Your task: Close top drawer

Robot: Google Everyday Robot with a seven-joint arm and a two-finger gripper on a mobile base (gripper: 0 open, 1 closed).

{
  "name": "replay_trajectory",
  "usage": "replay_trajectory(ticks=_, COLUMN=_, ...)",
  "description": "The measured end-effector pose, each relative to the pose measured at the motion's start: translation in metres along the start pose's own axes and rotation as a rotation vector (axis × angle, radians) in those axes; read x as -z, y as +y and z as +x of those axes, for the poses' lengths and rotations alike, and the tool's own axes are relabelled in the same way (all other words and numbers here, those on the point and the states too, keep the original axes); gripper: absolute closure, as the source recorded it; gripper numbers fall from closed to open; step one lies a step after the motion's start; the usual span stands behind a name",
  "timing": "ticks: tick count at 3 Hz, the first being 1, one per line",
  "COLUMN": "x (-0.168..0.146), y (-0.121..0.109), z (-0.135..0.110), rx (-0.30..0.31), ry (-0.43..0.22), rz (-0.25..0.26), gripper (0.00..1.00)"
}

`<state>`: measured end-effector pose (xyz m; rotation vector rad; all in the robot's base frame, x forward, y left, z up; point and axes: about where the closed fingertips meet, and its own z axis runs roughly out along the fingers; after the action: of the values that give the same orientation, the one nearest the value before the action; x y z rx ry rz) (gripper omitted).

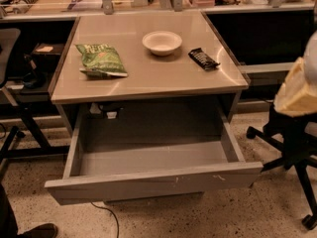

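Observation:
The top drawer [148, 185] of the small grey desk is pulled far out toward me. Its wide, plain front has small white scuff marks right of centre. The drawer's inside shows bare grey. My gripper is in view. It shows pale and cream-coloured at the right edge, level with the desk top and to the right of the drawer.
On the desk top [148, 73] lie a green chip bag [101, 60], a white bowl [162, 42] and a dark snack bar [203, 58]. A black office chair [292, 143] stands at the right. A dark stand [25, 108] is at the left. A cable [111, 217] runs on the speckled floor.

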<state>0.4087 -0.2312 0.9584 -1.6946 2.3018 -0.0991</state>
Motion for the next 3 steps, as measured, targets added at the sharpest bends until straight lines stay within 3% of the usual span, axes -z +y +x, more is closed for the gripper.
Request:
replay_trajectory(ticks=1, x=-0.04, y=0.053, z=0.044, rx=-0.082, ry=0.072, rz=-0.111, gripper=1.0)
replay_trajectory(ticks=2, x=-0.04, y=0.053, z=0.044, rx=-0.083, ry=0.072, rz=-0.112, gripper=1.0)
replay_trajectory(ticks=3, x=-0.064, y=0.071, z=0.051, rx=-0.098, ry=0.07, rz=-0.153, gripper=1.0)
